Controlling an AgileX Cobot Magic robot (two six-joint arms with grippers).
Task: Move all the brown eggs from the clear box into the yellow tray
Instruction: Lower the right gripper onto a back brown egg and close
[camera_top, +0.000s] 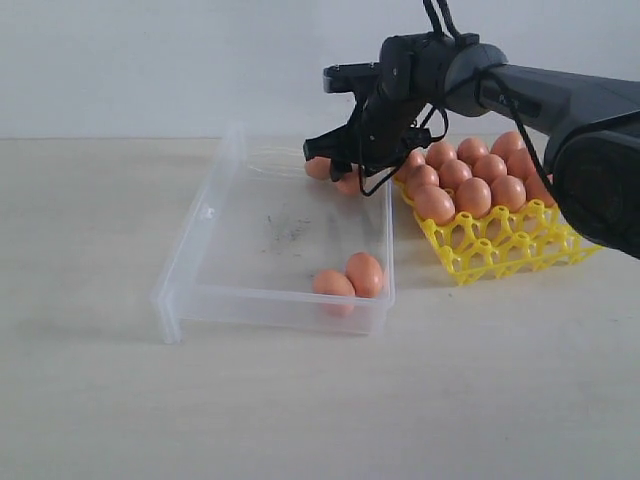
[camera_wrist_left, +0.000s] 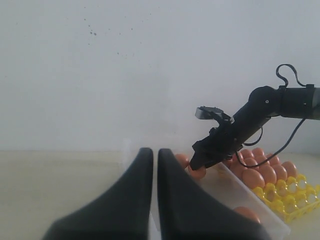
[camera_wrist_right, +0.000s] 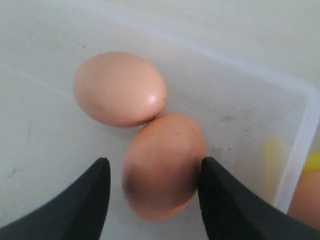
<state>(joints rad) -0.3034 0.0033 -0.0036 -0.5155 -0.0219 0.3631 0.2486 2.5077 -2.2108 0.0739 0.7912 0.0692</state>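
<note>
The clear box (camera_top: 190, 270) lies mid-table with two brown eggs (camera_top: 350, 278) at its near right corner and two more (camera_top: 320, 167) at its far right corner. To its right, several brown eggs fill the back part of the yellow tray (camera_top: 500, 250). My right gripper (camera_top: 345, 165) reaches down into the far corner. In the right wrist view it (camera_wrist_right: 155, 162) is open, straddling one egg (camera_wrist_right: 162, 165), with a gap on one side. A second egg (camera_wrist_right: 119, 89) touches that one. My left gripper (camera_wrist_left: 151, 152) is shut and empty, away from the box, and does not show in the exterior view.
The box wall (camera_wrist_right: 295, 150) runs close beside the straddled egg, with the tray's yellow edge (camera_wrist_right: 312, 162) just beyond it. Bare table surrounds the box in front and to the left. A plain white wall stands behind.
</note>
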